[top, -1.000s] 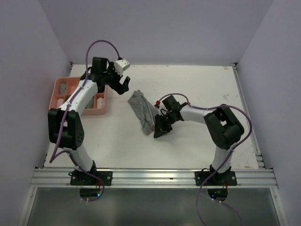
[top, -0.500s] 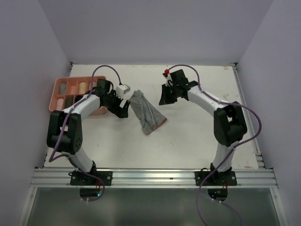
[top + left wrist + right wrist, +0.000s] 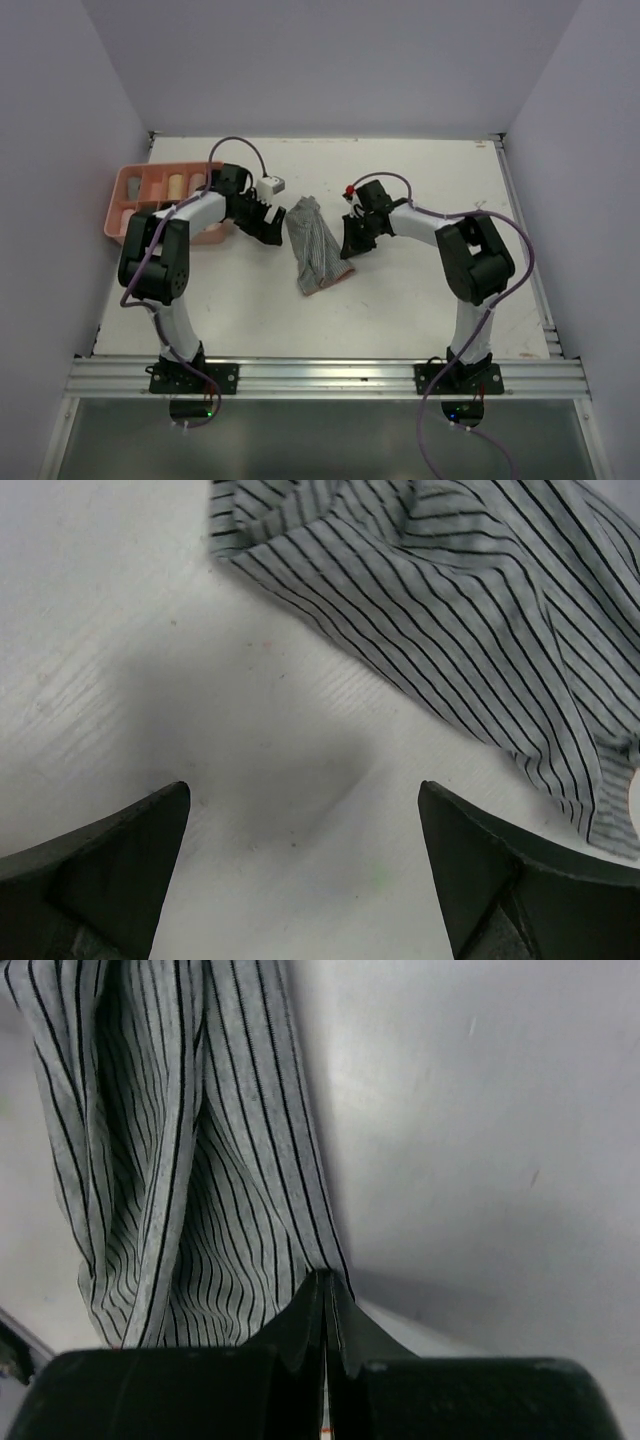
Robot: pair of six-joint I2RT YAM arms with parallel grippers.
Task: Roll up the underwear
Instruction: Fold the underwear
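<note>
The grey striped underwear (image 3: 315,245) lies crumpled lengthwise in the middle of the table, a pinkish trim at its near end. My left gripper (image 3: 268,222) is low over the table just left of the garment's far end. It is open, with bare table between its fingers (image 3: 305,860) and the striped fabric (image 3: 450,610) ahead of them. My right gripper (image 3: 348,243) is at the garment's right edge. Its jaws are shut tight (image 3: 326,1285), tips against the edge of the fabric (image 3: 190,1160). No cloth shows between them.
A pink tray (image 3: 118,205) with compartments stands at the left edge, behind the left arm. A beige roll (image 3: 176,186) and darker rolls sit in its compartments. Walls enclose the table on three sides, and a metal rail runs along the near edge.
The left arm came down from above the tray to the table beside the underwear. The right arm left the garment's near end, swung to the back, returned to its right edge and shut.
</note>
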